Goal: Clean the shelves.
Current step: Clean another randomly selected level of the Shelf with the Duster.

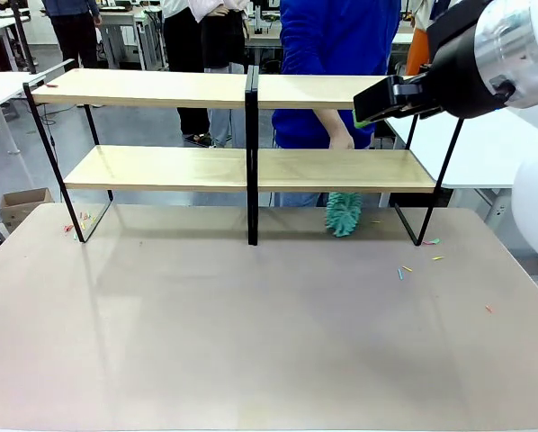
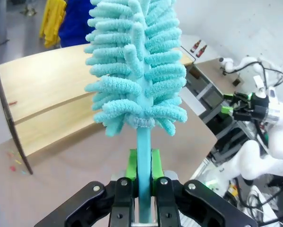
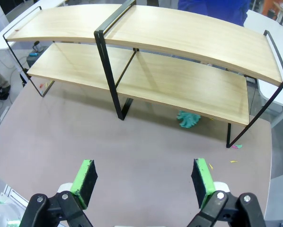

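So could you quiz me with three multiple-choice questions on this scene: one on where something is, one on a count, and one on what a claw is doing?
1. Where is the teal duster in the front view?
A. on the top board
B. below the lower board, in the right half
C. hanging from the centre post

2. How many wooden levels does the rack have?
A. two
B. three
C. four

3. The right claw is:
A. shut on a cloth
B. open and empty
C. gripping the black frame

Answers:
1. B, its fluffy head shows just under the lower board, right of the centre post.
2. A, there is one upper and one lower board level.
3. B, its green pads stand wide apart with nothing between them.
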